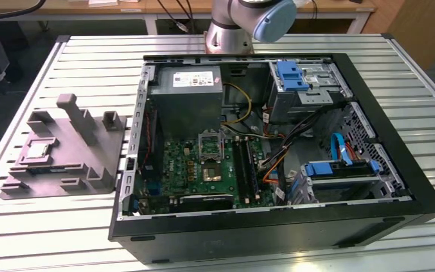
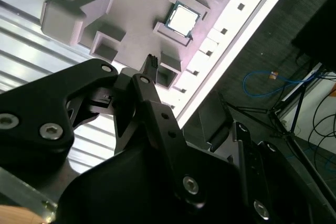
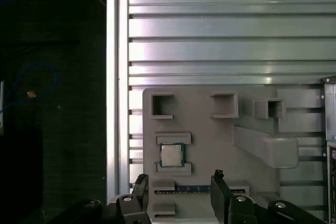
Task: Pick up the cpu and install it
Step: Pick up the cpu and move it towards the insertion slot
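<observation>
cpu: lies flat, metal top up, in a shallow pocket of the tray, near one tray edge. Low ledges on two sides hold it, so I judge the pocket fixes its spot and squareness for a repeatable pick.
tray: flat on the slatted tabletop. Its upright posts and other pockets look like nests for other parts; the cpu pocket is well apart from the tall posts, which leaves room around it.
jaws: open, nothing between them, hanging above the tray, clear of its surface. In the first wrist view the cpu pocket sits roughly on the centreline of the gap. The spread looks wider than the chip, which would suit straddling it.
contact: none; jaws and cpu are apart.
case: just beside the tray, side panel off, board facing up for top-down access.
socket: on the board inside the case, well apart from the tray; no cpu in it, as far as I can tell.
status: cpu not yet picked, install not done.
</observation>
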`<state>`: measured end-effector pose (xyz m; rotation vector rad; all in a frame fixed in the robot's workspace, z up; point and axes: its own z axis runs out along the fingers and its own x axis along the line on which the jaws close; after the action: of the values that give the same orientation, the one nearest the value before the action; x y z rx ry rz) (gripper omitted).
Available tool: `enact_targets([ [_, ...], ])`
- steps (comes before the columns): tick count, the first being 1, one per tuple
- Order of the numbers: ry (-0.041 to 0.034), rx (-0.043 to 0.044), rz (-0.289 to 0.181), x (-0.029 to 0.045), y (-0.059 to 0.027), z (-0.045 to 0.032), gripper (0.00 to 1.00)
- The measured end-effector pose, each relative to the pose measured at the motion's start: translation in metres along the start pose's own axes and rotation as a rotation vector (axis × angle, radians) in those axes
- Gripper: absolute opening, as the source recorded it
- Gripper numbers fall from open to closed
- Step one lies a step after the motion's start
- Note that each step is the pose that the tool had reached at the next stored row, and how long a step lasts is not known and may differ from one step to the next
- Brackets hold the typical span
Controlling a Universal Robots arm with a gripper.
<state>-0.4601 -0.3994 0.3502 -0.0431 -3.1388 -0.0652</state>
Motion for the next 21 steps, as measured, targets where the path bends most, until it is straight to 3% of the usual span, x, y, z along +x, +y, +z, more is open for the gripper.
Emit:
enact_targets([
  [21, 0.0000, -0.0003, 0.000, 0.0000, -0.0002, 0.0040, 0.59],
])
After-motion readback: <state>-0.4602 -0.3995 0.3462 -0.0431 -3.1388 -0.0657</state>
